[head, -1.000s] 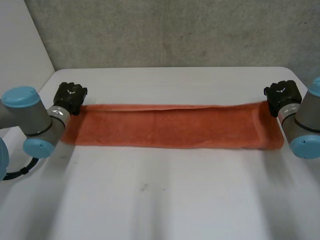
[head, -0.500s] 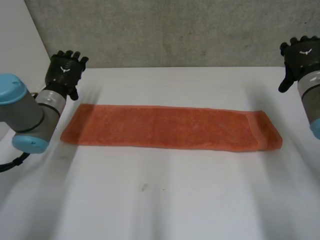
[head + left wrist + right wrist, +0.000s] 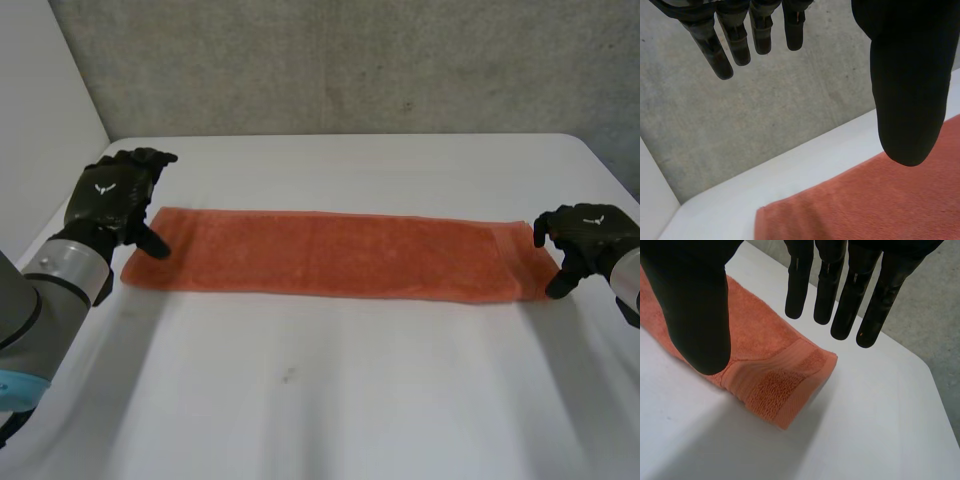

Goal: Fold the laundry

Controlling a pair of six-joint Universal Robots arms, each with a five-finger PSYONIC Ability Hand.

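Note:
An orange towel (image 3: 330, 253), folded into a long narrow strip, lies flat across the white table (image 3: 330, 400). My left hand (image 3: 108, 195) hovers over its left end, thumb reaching toward the cloth. In the left wrist view the fingers (image 3: 725, 45) are straight and spread from the thumb, with the towel's corner (image 3: 865, 210) below and nothing held. My right hand (image 3: 588, 232) is just beyond the towel's right end. Its straight fingers (image 3: 840, 290) and thumb hang above the banded end of the towel (image 3: 775, 370) without touching it.
A grey wall (image 3: 350, 60) stands behind the table's far edge and a white panel (image 3: 40, 120) at the left. Bare tabletop stretches in front of the towel, and the table's rounded right corner (image 3: 590, 150) is near my right hand.
Both hands let go of the towel's far corners, lifted up and back while opening, then only the right one came down again, at the right end. The towel stayed flat.

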